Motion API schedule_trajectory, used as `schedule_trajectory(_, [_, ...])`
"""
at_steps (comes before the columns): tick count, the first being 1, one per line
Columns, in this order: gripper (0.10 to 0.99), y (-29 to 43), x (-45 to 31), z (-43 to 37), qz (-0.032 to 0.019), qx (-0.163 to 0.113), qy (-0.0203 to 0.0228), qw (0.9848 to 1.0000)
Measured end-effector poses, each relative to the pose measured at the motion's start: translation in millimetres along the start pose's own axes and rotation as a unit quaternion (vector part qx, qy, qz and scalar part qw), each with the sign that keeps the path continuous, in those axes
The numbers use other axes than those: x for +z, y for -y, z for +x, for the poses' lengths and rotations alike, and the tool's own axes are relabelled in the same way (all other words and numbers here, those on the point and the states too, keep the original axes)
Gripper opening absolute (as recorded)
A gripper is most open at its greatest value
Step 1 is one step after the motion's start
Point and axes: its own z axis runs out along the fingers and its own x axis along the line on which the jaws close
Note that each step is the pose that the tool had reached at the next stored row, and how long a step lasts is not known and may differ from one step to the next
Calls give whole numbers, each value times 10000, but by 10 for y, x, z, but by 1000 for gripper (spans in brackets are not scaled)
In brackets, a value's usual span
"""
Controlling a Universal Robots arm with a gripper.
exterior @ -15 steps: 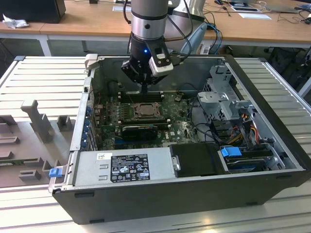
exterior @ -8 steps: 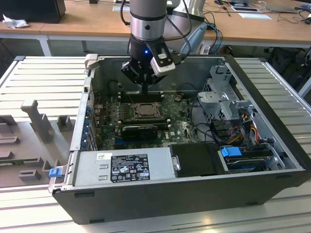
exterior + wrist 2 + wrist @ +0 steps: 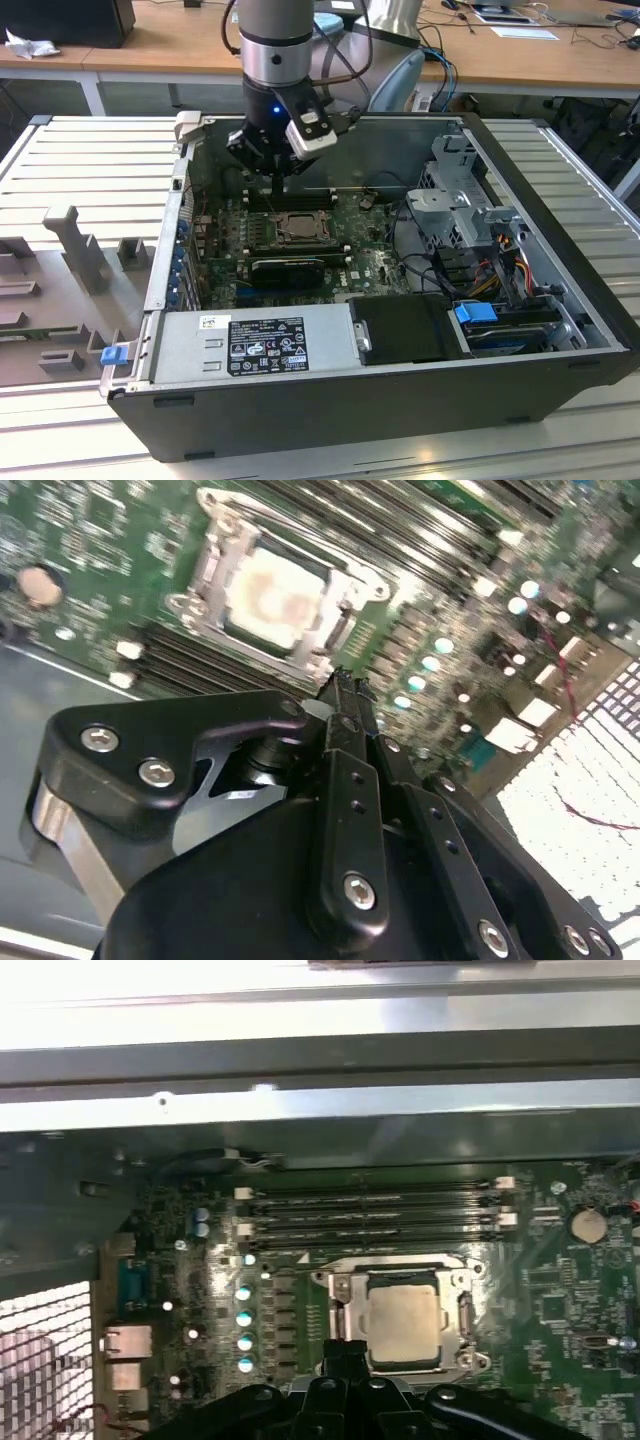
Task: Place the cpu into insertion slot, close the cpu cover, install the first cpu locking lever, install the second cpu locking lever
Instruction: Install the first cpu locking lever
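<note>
The cpu [image 3: 403,1325] lies flat in the insertion slot [image 3: 297,228] on the green motherboard, its pale metal top showing in both wrist views [image 3: 270,595]. The silver cpu cover [image 3: 340,1295] lies down around it as a frame [image 3: 215,560], with the chip showing through its window. Thin metal levers run along the frame's sides; I cannot tell if they are latched. My gripper [image 3: 278,188] hangs just above the board at the socket's edge, beside the memory slots. Its black fingers [image 3: 343,692] are shut together with nothing seen between them, and the tips [image 3: 345,1352] sit close to one corner of the cover.
Long black memory slots [image 3: 370,1215] lie right beside the socket. A long black card [image 3: 288,268] sits on its other side. The power supply [image 3: 250,345], the drive cage [image 3: 460,200] and loose cables [image 3: 480,270] crowd the case. The metal case wall [image 3: 300,1110] stands close by.
</note>
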Motion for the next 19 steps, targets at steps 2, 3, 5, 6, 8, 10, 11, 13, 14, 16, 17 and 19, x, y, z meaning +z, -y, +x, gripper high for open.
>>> schedule_trajectory(2, [106, 5, 28, 85, 0, -2, 4, 10000])
schedule_trajectory(3, [106, 7, 41, 119, 1, -2, 4, 10000])
schedule_trajectory(5, [106, 11, 76, 219, 1, -11, 4, 10000])
schedule_trajectory(6, [106, 6, 83, 246, -1, -13, 5, 10000])
schedule_trajectory(8, [106, -46, 101, 332, -1, -16, 5, 10000])
schedule_trajectory(10, [106, -89, 120, 357, -1, -18, 5, 10000])
schedule_trajectory(11, [106, -115, 136, 365, -1, -17, 5, 10000])
schedule_trajectory(13, [106, -175, 163, 369, -4, -19, 4, 10000])
schedule_trajectory(14, [106, -192, 169, 370, -5, -20, 5, 10000])
schedule_trajectory(16, [106, -246, 181, 373, -6, -26, 4, 10000])
schedule_trajectory(17, [106, -267, 184, 374, -6, -31, 4, 10000])
schedule_trajectory(19, [106, -281, 187, 370, -6, -32, 4, 10000])
